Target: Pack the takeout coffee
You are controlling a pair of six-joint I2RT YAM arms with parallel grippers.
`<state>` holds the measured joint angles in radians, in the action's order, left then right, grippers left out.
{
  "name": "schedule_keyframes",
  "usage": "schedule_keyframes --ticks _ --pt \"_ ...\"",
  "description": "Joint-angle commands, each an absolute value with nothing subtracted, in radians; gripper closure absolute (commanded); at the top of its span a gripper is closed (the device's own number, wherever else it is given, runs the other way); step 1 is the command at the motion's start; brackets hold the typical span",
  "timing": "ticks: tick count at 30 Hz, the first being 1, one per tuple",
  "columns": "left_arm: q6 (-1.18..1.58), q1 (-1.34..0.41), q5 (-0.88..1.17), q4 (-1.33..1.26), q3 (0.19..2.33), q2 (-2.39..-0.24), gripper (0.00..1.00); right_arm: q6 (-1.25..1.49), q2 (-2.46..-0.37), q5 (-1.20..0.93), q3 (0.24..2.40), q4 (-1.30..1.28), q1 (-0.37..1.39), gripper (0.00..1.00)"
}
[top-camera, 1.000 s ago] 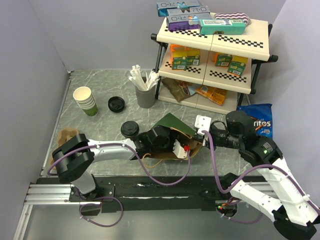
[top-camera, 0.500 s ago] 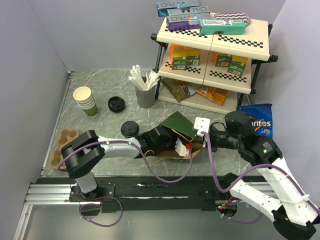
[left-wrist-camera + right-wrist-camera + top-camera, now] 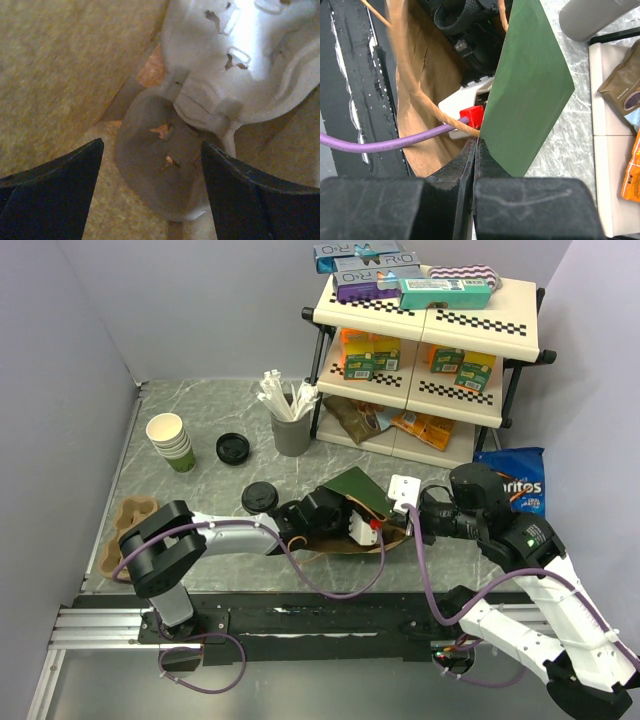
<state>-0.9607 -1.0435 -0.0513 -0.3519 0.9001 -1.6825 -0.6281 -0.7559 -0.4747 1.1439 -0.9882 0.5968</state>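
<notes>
Grey marbled tabletop (image 3: 200, 400) boxed in by pale lilac walls, a snack rack at the far right. A paper bag (image 3: 355, 485) with a green face lies near the middle, mouth open to the left arm. The takeout coffee (image 3: 259, 497) stands upright on the tabletop just left of the bag, close beside the left arm and not yet packed.

The step in hand looks like seating the carrier inside the bag before the cup goes in. To do it well, the left arm should back straight out along the bag's length, clear of the twine handle (image 3: 431, 111), so nothing drags the carrier askew. The cup should then be taken by its body below the lid and kept level (a squeeze at the lid could pop it).

The left tool (image 3: 151, 165) is deep inside the bag with its fingers wide apart. They stand either side of a pale moulded pulp tray (image 3: 235, 65) resting on the brown paper, and I see no contact with it. The right tool (image 3: 474, 155) has its fingers pressed together on the bag's rim at the corner of the green panel, propping the mouth open.
</notes>
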Motion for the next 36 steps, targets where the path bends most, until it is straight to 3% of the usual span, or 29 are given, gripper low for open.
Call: schedule_keyframes --ticks 1,2,3,21,30,36 --pt "-0.85 -1.006 -0.089 -0.345 0.903 -1.621 0.15 -0.647 -0.719 -0.48 1.14 -0.974 0.597 1.0" --pt "-0.827 -0.997 -0.077 -0.338 0.908 -1.614 0.14 -0.647 -0.718 -0.479 1.135 -0.973 0.597 1.0" --pt "-0.792 -0.991 -0.06 -0.325 0.913 -1.603 0.05 -0.649 -0.716 -0.474 1.126 -0.97 0.597 1.0" --pt "-0.563 -0.965 0.265 -0.16 0.943 -1.476 0.02 -0.595 -0.73 -0.134 1.049 -0.848 0.594 1.0" --pt "-0.447 -0.966 0.409 -0.137 1.07 -1.424 0.01 -0.591 -0.735 -0.107 1.054 -0.827 0.583 1.0" --pt "-0.416 -1.008 0.269 -0.094 1.172 -1.512 0.0 -0.559 -0.745 -0.201 1.094 -0.828 0.581 1.0"
